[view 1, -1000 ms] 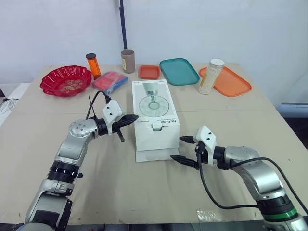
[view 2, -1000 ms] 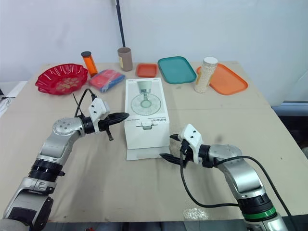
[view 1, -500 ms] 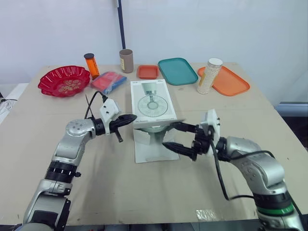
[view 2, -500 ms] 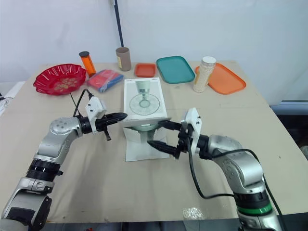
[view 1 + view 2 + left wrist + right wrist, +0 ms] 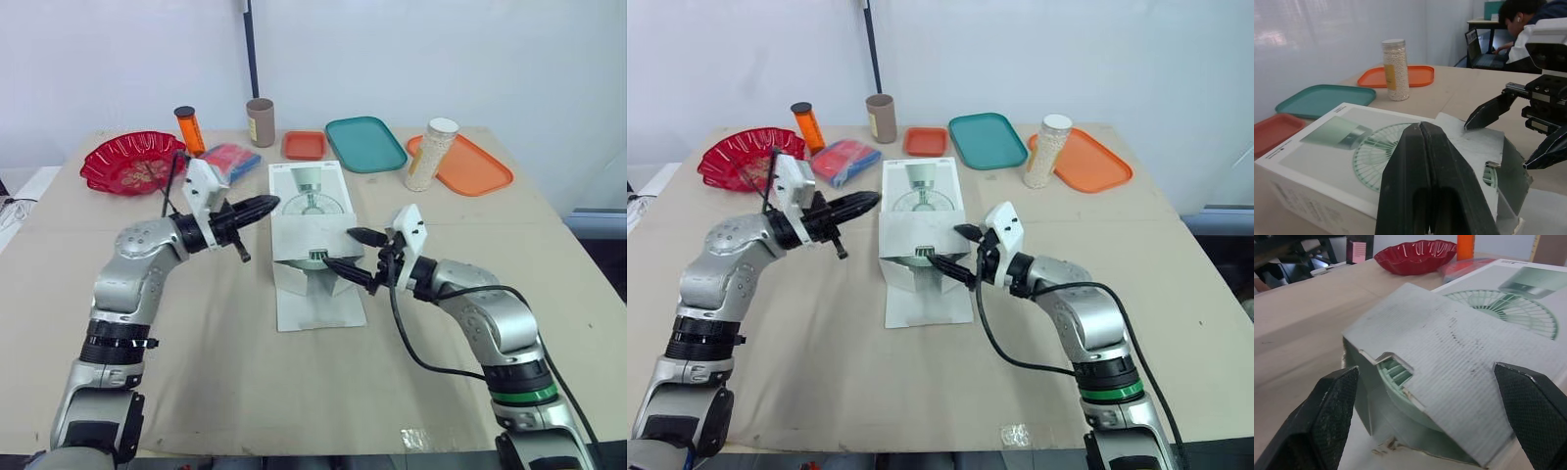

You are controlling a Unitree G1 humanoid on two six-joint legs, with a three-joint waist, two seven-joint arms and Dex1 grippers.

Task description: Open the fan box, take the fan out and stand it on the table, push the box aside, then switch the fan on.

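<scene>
Fan box [image 5: 312, 201]: white, fan drawing on top, lying flat in the middle of the table [image 5: 225, 372].
End flap [image 5: 309, 235]: lifted open (grey inside showing).
Fan [image 5: 1396, 382]: pale green, inside the box's open end.

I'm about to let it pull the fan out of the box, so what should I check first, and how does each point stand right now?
1. Box opened: ok. The end flap of the fan box is lifted.
2. Fan reachable: ok. The green fan shows in the opening.
3. Right gripper ready: ok. It is open, at the box's open end.
4. Box braced: not ok. The left gripper is shut by the box's left edge and grips nothing.
5. Room to stand the fan: ok. There is bare table in front of the box.
6. Fan loose inside the box: cannot tell.
</scene>
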